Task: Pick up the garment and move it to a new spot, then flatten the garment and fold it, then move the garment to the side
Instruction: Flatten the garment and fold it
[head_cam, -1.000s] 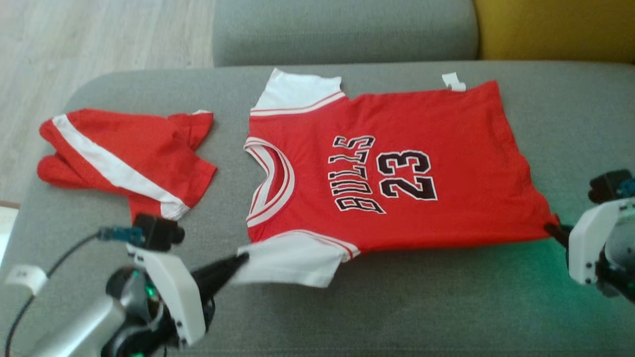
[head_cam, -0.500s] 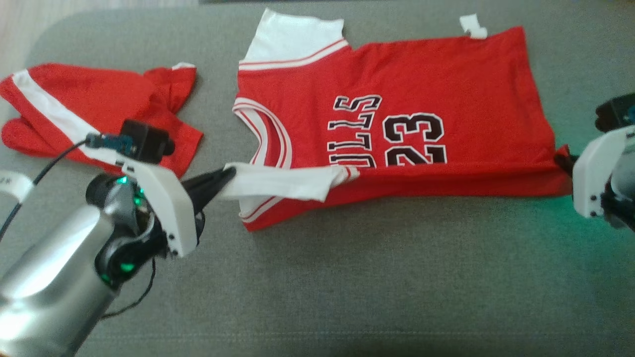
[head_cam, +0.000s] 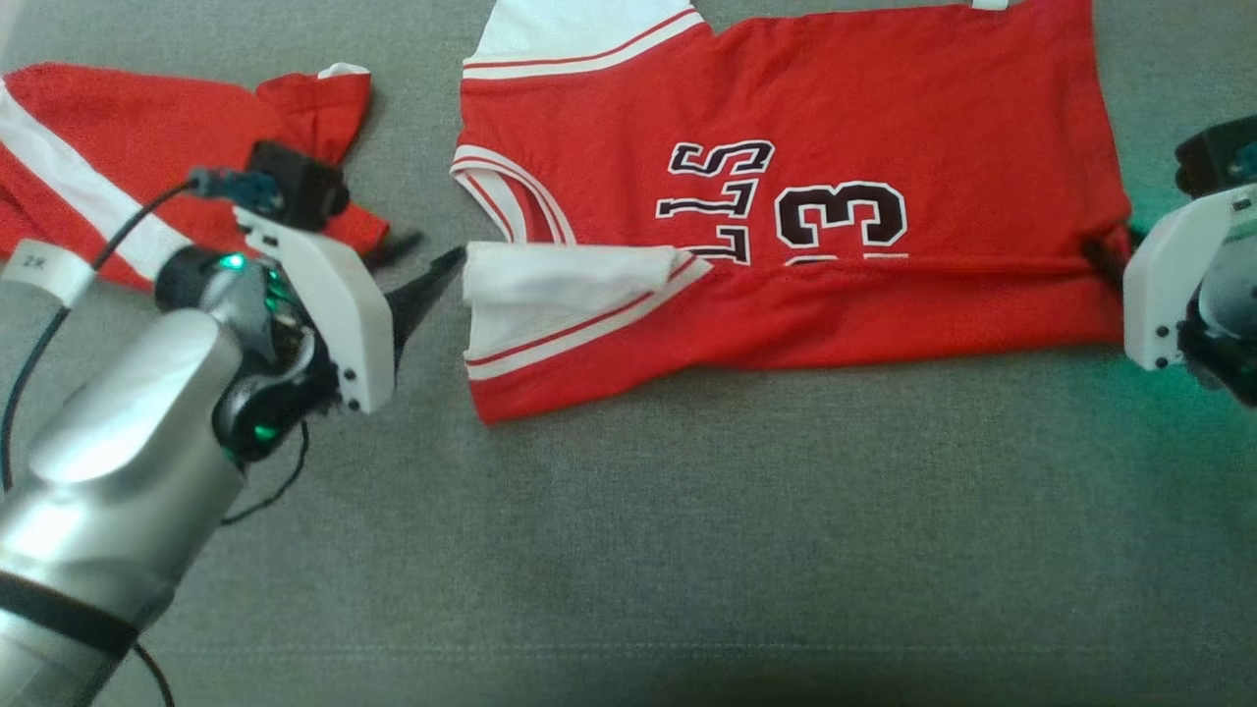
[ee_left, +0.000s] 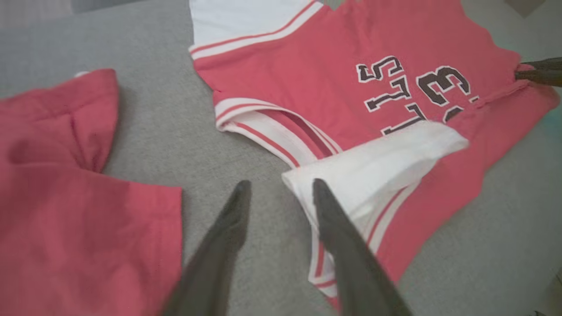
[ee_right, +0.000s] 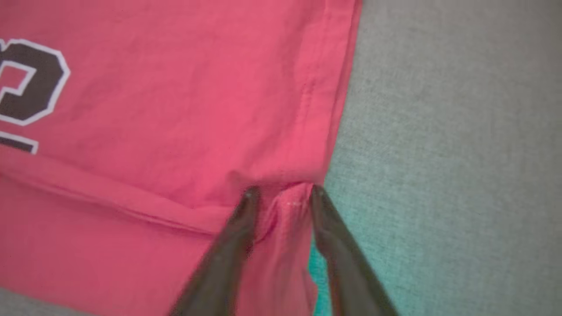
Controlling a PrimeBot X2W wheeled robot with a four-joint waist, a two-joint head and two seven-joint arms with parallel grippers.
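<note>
Left gripper (ee_left: 277, 188) parted, empty, beside the red Bulls jersey (head_cam: 835, 98); right gripper (ee_right: 281, 193) parted, straddling its near-right hem corner

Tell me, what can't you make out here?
- Lettering on the jersey: its folded-up lower edge covers part, head view.
- Second red garment: cut off by the head view's left edge.
- Right gripper: whether it grips the jersey's hem, right wrist view; cloth bunches between its fingers.

A grey woven sofa cushion (head_cam: 737, 540) spreads across the head view, a faint stitched seam crossing it near the bottom edge; a greenish glow tints its right side; crumpled red shorts (head_cam: 118, 128) with a white stripe lie at its left.
</note>
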